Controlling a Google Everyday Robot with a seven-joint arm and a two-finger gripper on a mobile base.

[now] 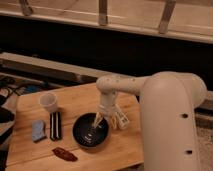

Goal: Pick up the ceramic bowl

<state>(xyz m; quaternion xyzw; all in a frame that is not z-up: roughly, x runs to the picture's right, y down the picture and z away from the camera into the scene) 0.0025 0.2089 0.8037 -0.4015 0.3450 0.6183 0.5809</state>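
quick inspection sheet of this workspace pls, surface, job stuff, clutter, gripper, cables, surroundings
surface: wooden table, things spread over its left half
job's things: ceramic bowl, upright near the middle of the table
clutter: white cup; black bar; blue block; dark red item
gripper: gripper down at the bowl's right rim
cables: dark cables left of the table
surroundings: rail behind, railing posts above

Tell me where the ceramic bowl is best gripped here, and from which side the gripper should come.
Probably by the rim, from above. The ceramic bowl sits upright on the wooden table, wide and shallow, so only its thin rim offers a pinch: one finger inside, one outside. The gripper hangs over the bowl's upper right rim, which looks like the natural spot. The white cup and other items lie to the left, away from it.
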